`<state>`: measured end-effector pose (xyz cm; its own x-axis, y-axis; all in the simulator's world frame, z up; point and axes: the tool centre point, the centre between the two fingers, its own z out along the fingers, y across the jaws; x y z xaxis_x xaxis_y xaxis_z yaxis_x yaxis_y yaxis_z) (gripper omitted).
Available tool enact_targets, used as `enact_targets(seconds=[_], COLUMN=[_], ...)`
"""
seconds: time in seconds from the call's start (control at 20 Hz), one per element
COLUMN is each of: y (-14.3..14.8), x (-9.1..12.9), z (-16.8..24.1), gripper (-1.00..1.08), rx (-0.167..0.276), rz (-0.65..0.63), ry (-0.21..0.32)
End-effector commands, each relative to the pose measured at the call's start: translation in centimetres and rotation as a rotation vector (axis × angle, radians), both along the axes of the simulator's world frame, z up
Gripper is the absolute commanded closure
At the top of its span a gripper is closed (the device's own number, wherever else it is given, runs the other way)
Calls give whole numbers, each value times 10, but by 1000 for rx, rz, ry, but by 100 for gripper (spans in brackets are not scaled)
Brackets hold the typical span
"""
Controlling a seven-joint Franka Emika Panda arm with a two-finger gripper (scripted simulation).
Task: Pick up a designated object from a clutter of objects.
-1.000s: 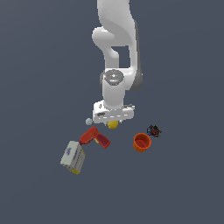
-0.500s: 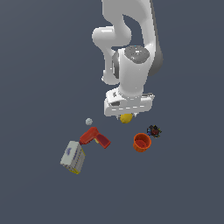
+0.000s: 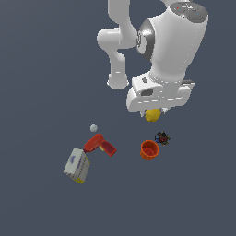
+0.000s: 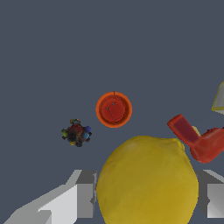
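Tool (image 3: 153, 112) raised well above the counter (image 3: 41, 69), pinching the yellow lemon (image 4: 146, 181) between its fingers (image 4: 74, 199). In the exterior view the lemon shows just under the white hand, clear of everything below.

On the counter we see the orange cup (image 3: 149, 150), upright, with the small dark multicoloured object (image 3: 162, 138) just beside it. The red drill-shaped tool (image 3: 100, 144) and the white-grey box (image 3: 77, 166) lie toward the exterior view's left, and the tiny pale sphere (image 3: 93, 127) sits near the drill.

We judge the lift is under way. To do it well we hold the squeeze constant and rise straight and slowly; a round lemon could roll out if the wrist tilts or jerks.
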<state>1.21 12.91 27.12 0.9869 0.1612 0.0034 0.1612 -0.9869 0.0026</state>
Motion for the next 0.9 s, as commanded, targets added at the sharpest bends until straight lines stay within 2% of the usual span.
enact_targets(seconds=[0.0, 0.45, 0.85], y=[15, 58, 78], x=[6, 25, 35], z=[23, 84, 112], gripper=[108, 108, 108], rx=[0, 1, 2], rz=[-1, -1, 0], ry=[1, 2, 4])
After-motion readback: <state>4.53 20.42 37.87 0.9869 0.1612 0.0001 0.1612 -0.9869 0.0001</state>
